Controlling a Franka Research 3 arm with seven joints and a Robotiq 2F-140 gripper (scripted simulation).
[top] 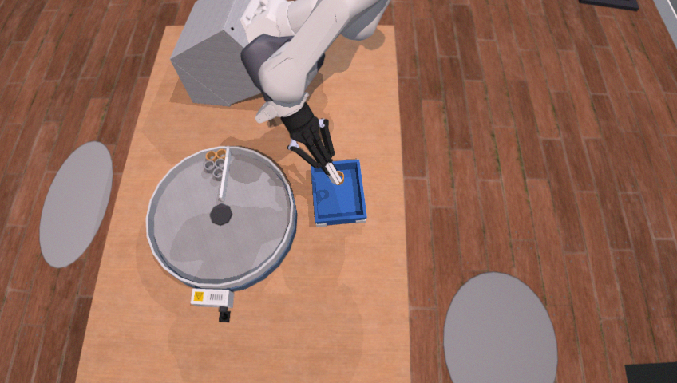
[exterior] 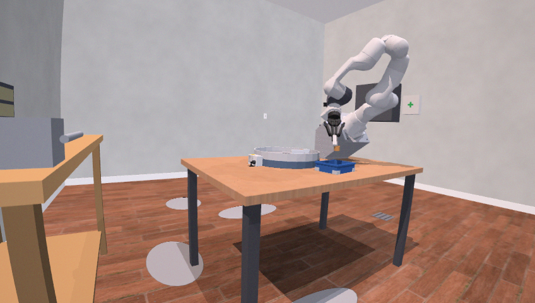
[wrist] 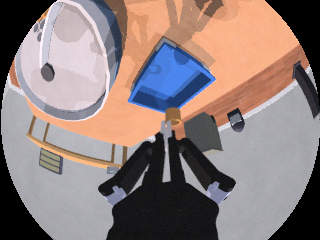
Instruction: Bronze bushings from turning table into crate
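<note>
- One bronze bushing [top: 342, 176] [exterior: 336, 148] [wrist: 173, 117] is being pinched by its wall in the gripper's [top: 335, 176] [exterior: 334, 141] [wrist: 166, 127] nearly closed fingers.
- It is being held above the far part of the blue crate [top: 363, 199] [exterior: 334, 168] [wrist: 172, 77].
- Left of the crate, two bronze bushings [top: 211, 155] are being carried on the turning table [top: 190, 237] [exterior: 291, 163] [wrist: 75, 60], beside steel bushings [top: 209, 165].

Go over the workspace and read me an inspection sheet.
Surface: wooden table, no damage seen
Job's things: two bronze bushings and steel bushings on the turning table; another bronze bushing held above the blue crate
Clutter: nothing seen
Gripper: end effector shut on that bronze bushing's wall
Cables: nothing seen
Surroundings: side bench nearby, grey discs on the floor
</note>
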